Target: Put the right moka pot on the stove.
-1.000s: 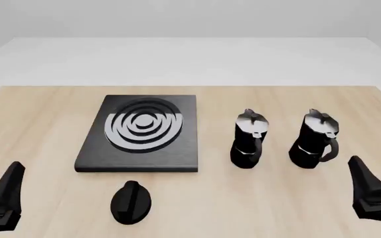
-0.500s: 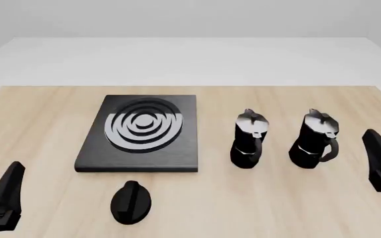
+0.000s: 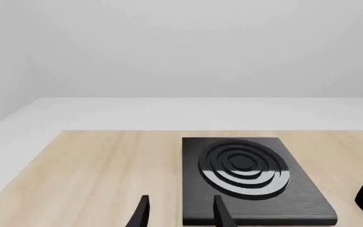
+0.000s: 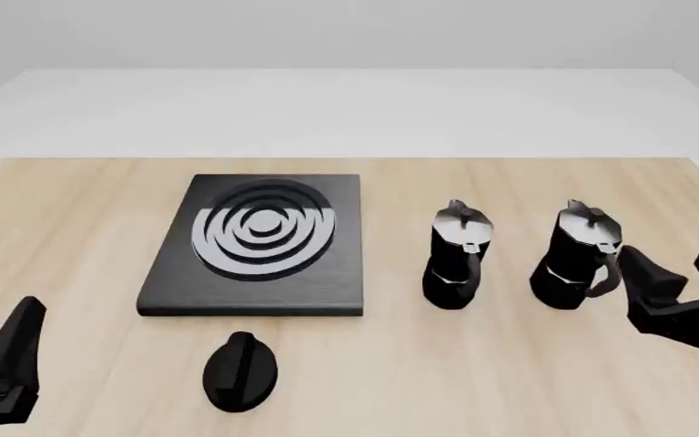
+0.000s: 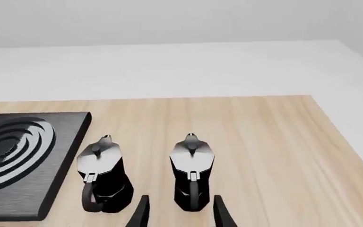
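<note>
Two black moka pots with silver lids stand right of the stove (image 4: 167,296). The right moka pot (image 4: 582,255) keeps its curved handle toward the near side. My right gripper (image 4: 675,289) hovers just right of and nearer than that pot, open and holding nothing. In the right wrist view the right moka pot (image 5: 192,172) lies straight ahead of the open right gripper (image 5: 180,219), handle facing it. The stove (image 3: 257,208), a black slab with silvery rings, lies ahead of my open left gripper (image 3: 180,216). That left gripper (image 4: 7,357) rests low at the near left.
The other moka pot (image 4: 457,257) stands between the right pot and the stove, a hand's width from each. A small black oval knob (image 4: 240,369) lies on the wooden table (image 4: 70,237) just in front of the stove. The table's right edge runs close behind my right gripper.
My right gripper has risen from the near right corner, tilted, and swung left toward the right pot's handle. The left arm, both pots and the stove have not moved.
</note>
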Robot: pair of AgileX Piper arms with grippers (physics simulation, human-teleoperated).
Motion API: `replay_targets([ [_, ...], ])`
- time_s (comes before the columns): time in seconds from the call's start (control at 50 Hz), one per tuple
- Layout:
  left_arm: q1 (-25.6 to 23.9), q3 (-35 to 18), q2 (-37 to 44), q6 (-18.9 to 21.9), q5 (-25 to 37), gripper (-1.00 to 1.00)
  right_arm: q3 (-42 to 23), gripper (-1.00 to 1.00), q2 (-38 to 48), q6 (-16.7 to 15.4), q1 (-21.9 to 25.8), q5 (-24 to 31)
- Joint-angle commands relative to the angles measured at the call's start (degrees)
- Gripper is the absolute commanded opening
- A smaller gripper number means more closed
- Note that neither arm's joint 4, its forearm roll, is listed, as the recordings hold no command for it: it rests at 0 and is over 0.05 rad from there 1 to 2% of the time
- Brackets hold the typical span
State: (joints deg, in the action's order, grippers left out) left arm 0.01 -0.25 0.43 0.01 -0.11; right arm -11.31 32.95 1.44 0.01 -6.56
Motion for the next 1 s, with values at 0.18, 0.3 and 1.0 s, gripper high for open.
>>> replay_targets([
  [0.18, 0.0, 0.0, 0.0, 0.0, 0.0, 1.00, 3.1, 1.00, 13.0, 0.5, -1.7, -11.9],
  [0.3, 0.0, 0.0, 0.0, 0.0, 0.0, 1.00, 3.3, 1.00, 16.6, 0.4, -2.5, -15.1],
  [1.0, 0.0, 0.0, 0.0, 0.0, 0.0, 1.00, 2.0, 1.00, 46.1, -2.8, -3.0, -37.7],
])
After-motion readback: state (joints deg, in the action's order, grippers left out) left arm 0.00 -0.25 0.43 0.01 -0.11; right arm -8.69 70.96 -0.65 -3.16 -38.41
